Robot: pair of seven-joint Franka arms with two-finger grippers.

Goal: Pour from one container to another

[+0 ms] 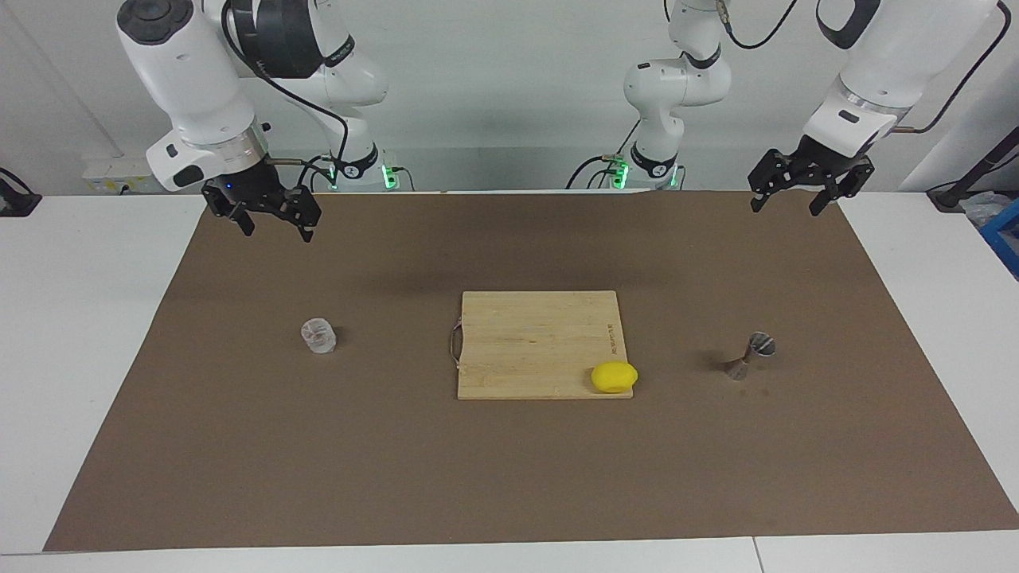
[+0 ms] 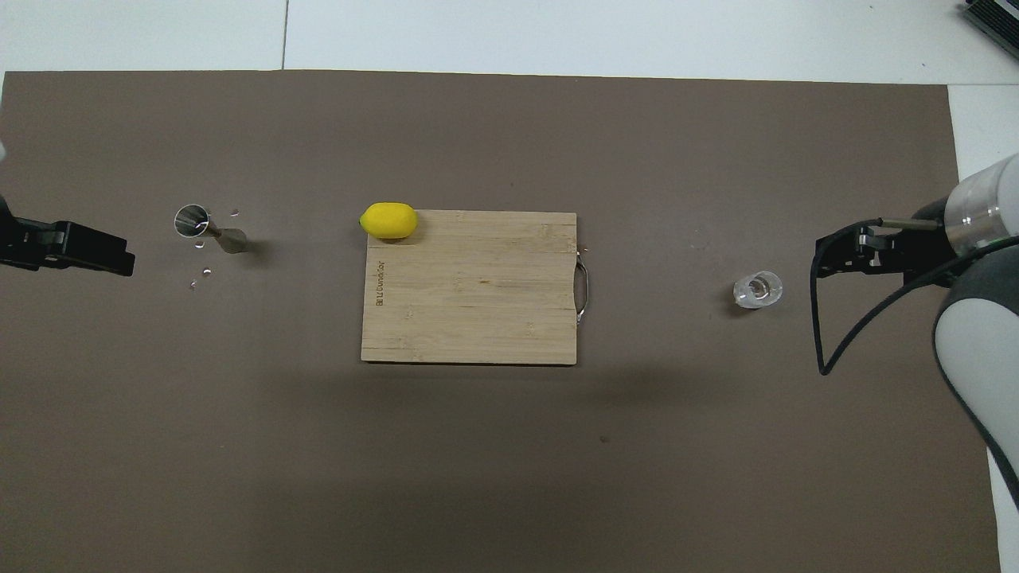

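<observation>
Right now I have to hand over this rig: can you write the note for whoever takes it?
Left gripper: open, empty, raised over the mat's edge at its own end; waiting.
Right gripper: open, empty, raised over the mat's edge at its end.
Glass tumbler: upright on the mat toward the right arm's end, untouched.
Metal jigger: upright on the mat toward the left arm's end, a few small droplets on the mat beside it.
Cutting board between them, a lemon on its corner.
Done: no grasp yet.
Left: grasp the tumbler, carry it over, pour into the jigger.
</observation>
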